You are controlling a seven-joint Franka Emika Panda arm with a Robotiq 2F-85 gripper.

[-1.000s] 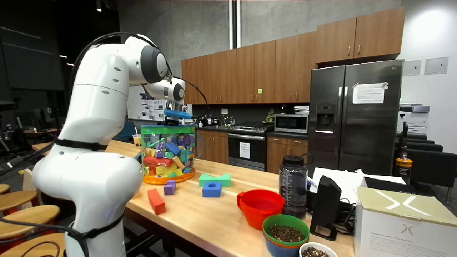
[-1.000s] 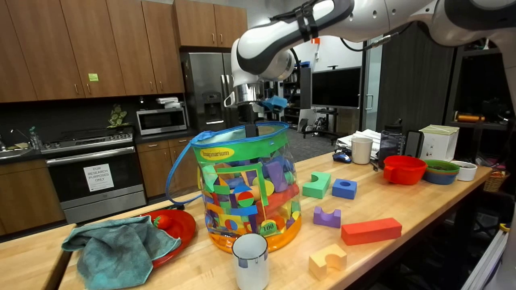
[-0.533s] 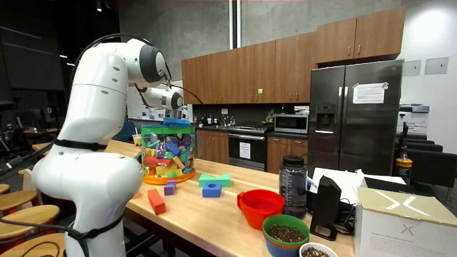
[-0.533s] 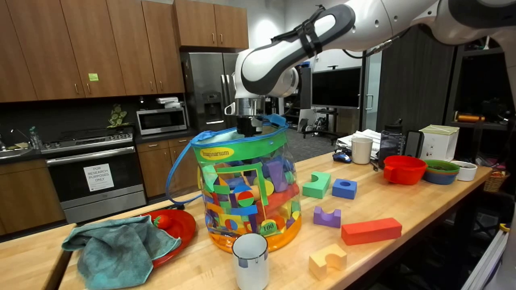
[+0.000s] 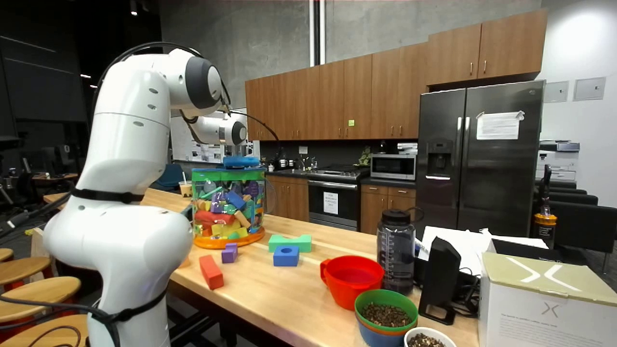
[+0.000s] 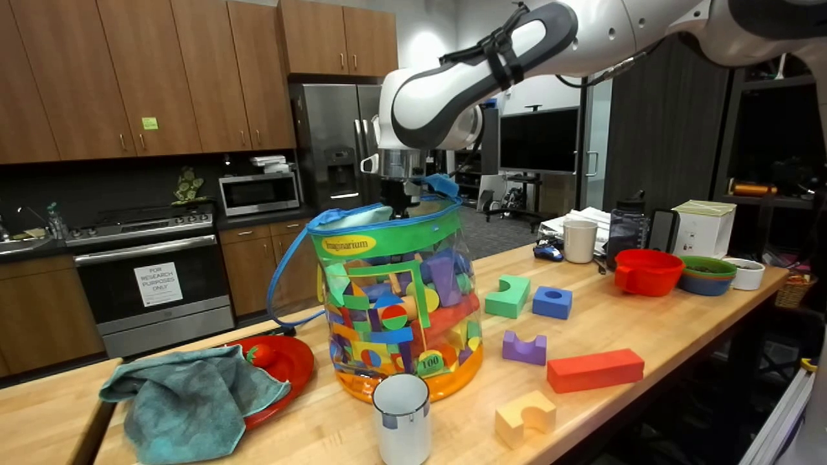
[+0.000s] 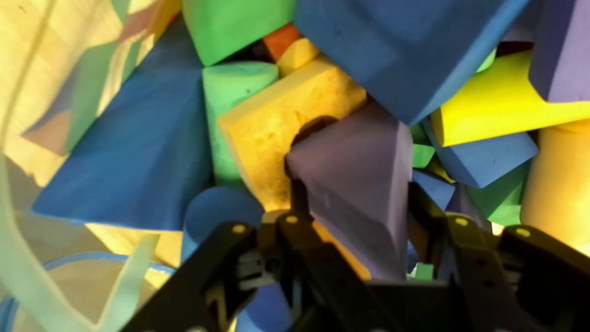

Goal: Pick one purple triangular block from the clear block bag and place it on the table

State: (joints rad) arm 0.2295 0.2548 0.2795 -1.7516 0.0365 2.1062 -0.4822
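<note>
The clear block bag [image 6: 389,240] stands upright on the table [image 6: 465,420], full of multicoloured blocks. From above, my gripper [image 7: 355,198] reaches in through its top opening; in both exterior views the bag's rim and wall hide the fingertips. A purple triangular block [image 7: 355,152] fills the space between the fingers in the wrist view. The left finger [image 7: 299,196] is at one side and the right finger [image 7: 418,203] at the other, and the jaws are closing on it. A yellow block [image 7: 286,120] with a round hole lies just beneath it.
Around the purple triangular block lie a large blue block [image 7: 401,50] and a yellow one [image 7: 511,99]. Outside the bag are a white mug [image 6: 402,420], a purple arch block [image 6: 524,349], a red block [image 6: 595,371] and a red bowl [image 6: 648,271].
The arm first sank into the bag and has since risen slightly. The jaws are closing on the purple block. In an exterior view the bag has shifted a tiny bit.
</note>
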